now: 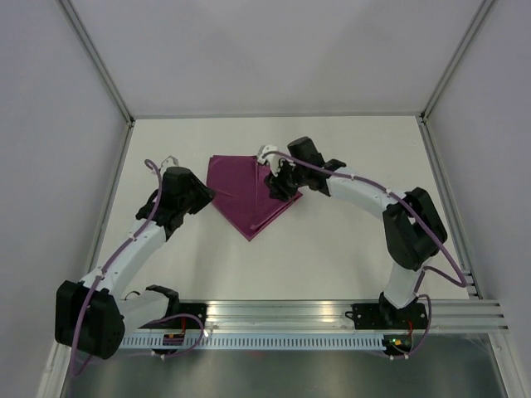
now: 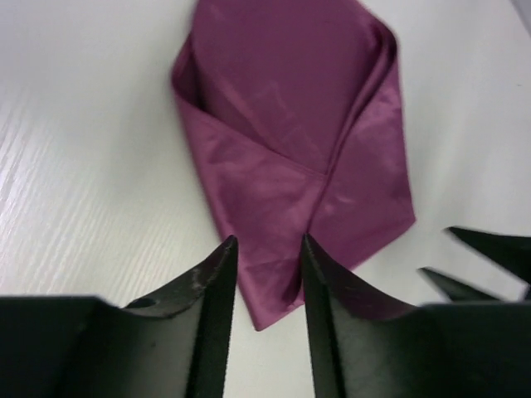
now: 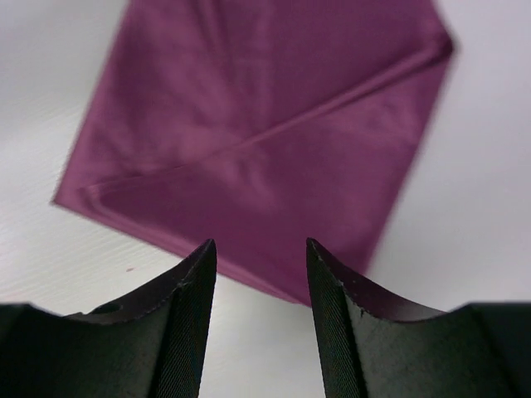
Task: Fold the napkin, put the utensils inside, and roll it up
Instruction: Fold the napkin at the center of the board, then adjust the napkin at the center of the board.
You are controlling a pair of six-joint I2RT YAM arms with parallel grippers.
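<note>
The plum-purple napkin [image 1: 245, 195] lies folded on the white table, two flaps overlapping and a point towards the near edge. It shows in the middle of the left wrist view [image 2: 290, 124] and the right wrist view [image 3: 265, 124]. My left gripper [image 1: 211, 197] is open and empty at the napkin's left side, its tips [image 2: 267, 240] over one corner. My right gripper [image 1: 270, 184] is open and empty at the napkin's right edge, its tips [image 3: 259, 245] just over the hem. No utensils show in any view.
The white table [image 1: 332, 249] is walled by grey panels at the back and both sides. A metal rail [image 1: 332, 315] runs along the near edge. The right gripper's fingertips [image 2: 489, 249] show at the right of the left wrist view.
</note>
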